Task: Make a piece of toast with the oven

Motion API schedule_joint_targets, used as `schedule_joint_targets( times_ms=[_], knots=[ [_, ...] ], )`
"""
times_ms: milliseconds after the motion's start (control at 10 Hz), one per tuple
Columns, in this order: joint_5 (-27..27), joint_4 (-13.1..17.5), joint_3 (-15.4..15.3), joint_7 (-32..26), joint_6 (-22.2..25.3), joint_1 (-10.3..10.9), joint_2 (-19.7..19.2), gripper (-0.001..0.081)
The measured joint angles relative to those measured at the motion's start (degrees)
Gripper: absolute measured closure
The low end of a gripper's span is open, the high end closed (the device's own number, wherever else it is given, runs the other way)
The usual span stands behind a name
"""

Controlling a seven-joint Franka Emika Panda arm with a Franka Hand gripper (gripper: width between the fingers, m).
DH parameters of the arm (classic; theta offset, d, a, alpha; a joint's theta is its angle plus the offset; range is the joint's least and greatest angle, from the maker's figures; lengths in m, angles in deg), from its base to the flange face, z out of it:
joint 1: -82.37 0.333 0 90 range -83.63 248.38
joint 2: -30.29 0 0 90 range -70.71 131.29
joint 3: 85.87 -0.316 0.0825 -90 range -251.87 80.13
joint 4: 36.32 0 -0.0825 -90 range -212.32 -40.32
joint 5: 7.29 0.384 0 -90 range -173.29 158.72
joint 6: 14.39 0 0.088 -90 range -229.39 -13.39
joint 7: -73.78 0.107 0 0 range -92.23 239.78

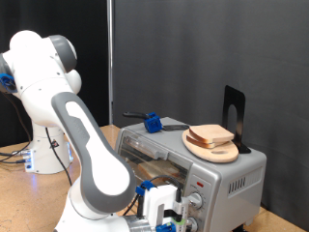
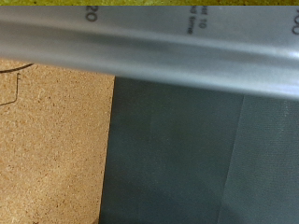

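Observation:
The oven, a silver box with a glass front, stands at the exterior view's lower right. My gripper, white with blue fittings, hangs low in front of it, close to the knobs on its side panel. Its fingers are too small and crowded to read there. No fingers show in the wrist view, only a blurred silver band of the oven with printed numbers, very near. The piece of toast shows through the oven's glass front.
On top of the oven lies a round wooden board carrying two stacked pale bread slices. Beside it sit a black tool with a blue block and a black upright bracket. Cork tabletop and dark cloth lie below.

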State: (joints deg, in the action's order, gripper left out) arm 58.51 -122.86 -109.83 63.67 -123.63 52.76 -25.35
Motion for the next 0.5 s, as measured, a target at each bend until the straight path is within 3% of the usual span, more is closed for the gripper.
schedule_joint_targets(
  times_ms=[300,500],
  knots=[
    [0.16,-0.06,-0.06,-1.14,0.0,-0.05,0.0,0.0718],
    [2.76,-1.27,-0.63,-8.57,-0.02,-0.86,-0.06,0.0718]
  ],
)
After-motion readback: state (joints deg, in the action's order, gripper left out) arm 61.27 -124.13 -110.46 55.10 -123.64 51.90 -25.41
